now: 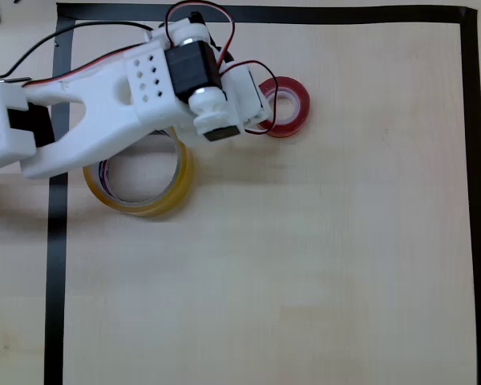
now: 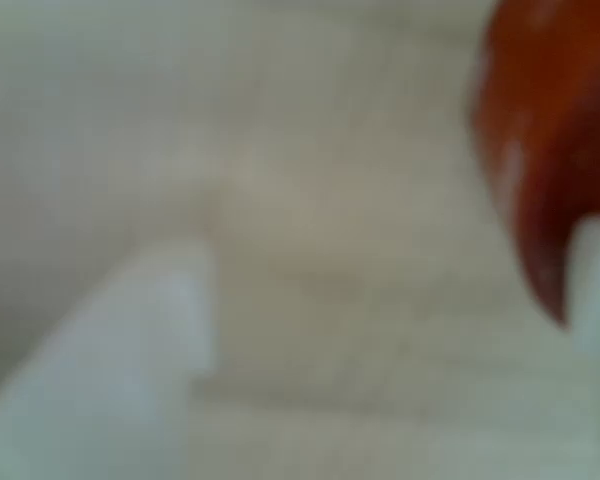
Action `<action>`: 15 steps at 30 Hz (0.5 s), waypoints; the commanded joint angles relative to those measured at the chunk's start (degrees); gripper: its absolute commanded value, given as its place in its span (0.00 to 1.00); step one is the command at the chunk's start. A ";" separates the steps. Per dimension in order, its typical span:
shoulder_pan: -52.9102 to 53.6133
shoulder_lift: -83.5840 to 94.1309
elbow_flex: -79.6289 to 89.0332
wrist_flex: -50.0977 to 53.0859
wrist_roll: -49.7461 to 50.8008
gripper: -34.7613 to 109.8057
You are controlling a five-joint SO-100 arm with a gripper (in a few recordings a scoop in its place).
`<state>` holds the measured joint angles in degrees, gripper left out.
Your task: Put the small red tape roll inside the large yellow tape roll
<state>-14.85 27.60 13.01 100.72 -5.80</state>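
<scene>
— Pale wooden table (image 1: pixel 305 265), black tape border (image 1: pixel 54 281); where were the rolls?
— Small red tape roll (image 1: pixel 287 107) lay flat right of the large yellow tape roll (image 1: pixel 144 188), apart.
— And the gripper (image 1: pixel 260 104)?
— At the red roll's left edge; it was partly open.

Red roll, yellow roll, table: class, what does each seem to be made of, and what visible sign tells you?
Red roll: probably glossy plastic tape, given its shiny red band around a white core. Yellow roll: apparently clear amber plastic tape, thin-walled, with printing visible inside the ring. Table: pale wood or wood-look laminate, matte, with faint grain; which one is unclear.
</scene>
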 commanded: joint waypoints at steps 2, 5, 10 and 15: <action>-3.16 9.76 1.58 2.81 0.26 0.37; -3.25 15.12 2.72 2.81 0.26 0.37; -3.78 24.70 5.10 2.81 -0.09 0.39; -4.66 30.67 8.09 2.81 -0.18 0.39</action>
<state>-18.81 46.67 21.01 103.01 -5.89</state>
